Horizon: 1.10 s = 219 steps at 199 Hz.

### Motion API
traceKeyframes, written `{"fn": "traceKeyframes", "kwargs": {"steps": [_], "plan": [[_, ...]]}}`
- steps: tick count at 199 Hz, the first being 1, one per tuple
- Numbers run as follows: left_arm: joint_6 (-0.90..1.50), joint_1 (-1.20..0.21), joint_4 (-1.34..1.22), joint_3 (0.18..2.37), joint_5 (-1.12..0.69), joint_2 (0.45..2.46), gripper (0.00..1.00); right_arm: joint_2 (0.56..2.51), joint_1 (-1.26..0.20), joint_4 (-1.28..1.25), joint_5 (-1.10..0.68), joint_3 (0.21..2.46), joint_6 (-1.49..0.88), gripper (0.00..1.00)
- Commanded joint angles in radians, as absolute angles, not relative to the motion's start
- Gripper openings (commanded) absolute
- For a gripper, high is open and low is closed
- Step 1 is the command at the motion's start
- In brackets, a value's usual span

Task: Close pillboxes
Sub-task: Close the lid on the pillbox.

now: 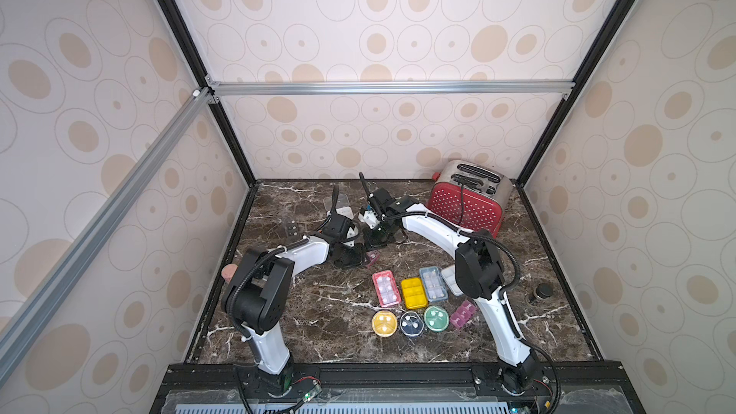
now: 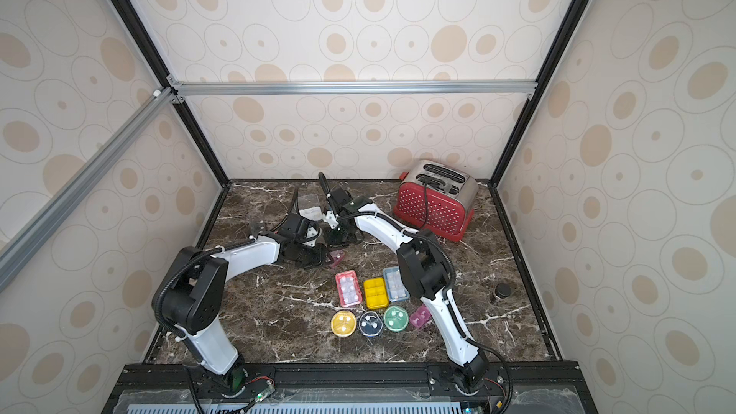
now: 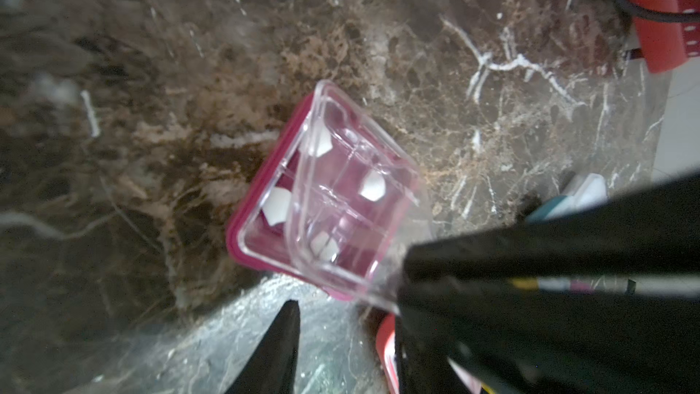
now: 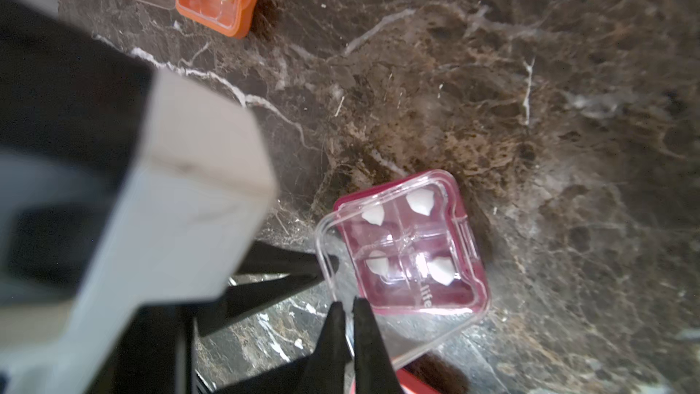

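Pillbox (image 4: pixel 416 248) magenta, square, clear lid (image 3: pixel 360 198) ajar, four white pills (image 4: pixel 420 200)

Oval-patterned walls (image 1: pixel 398 13), brown marble tabletop (image 1: pixel 318 332) (white-veined), aluminium rails (image 1: pixel 390 87)

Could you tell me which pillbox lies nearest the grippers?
The small square pink pillbox, clear lid ajar, sits at the left gripper and right gripper; the other pillboxes lie apart.
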<state>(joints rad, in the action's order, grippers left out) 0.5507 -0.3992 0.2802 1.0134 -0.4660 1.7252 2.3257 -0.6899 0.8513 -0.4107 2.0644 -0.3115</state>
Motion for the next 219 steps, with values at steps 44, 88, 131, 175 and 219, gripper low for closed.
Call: {"fn": "traceKeyframes", "kwargs": {"steps": [44, 88, 131, 175, 219], "plan": [[0.55, -0.395, 0.299, 0.943, -0.422, 1.517, 0.54, 2.328, -0.68, 0.871, -0.357, 2.085, -0.329, 0.27], [0.595, -0.358, 0.273, 1.0, -0.375, 1.548, 0.71, 2.351, -0.676, 0.854, -0.316, 2.087, -0.339, 0.27], [0.564, -0.353, 0.244, 1.025, -0.327, 1.621, 0.72, 2.388, -0.677, 0.869, -0.339, 2.09, -0.324, 0.28], [0.554, -0.351, 0.242, 1.044, -0.314, 1.694, 0.73, 2.387, -0.677, 0.857, -0.324, 2.08, -0.316, 0.28], [0.54, -0.35, 0.261, 1.061, -0.298, 1.745, 0.64, 2.401, -0.678, 0.885, -0.281, 2.088, -0.281, 0.46]]}}
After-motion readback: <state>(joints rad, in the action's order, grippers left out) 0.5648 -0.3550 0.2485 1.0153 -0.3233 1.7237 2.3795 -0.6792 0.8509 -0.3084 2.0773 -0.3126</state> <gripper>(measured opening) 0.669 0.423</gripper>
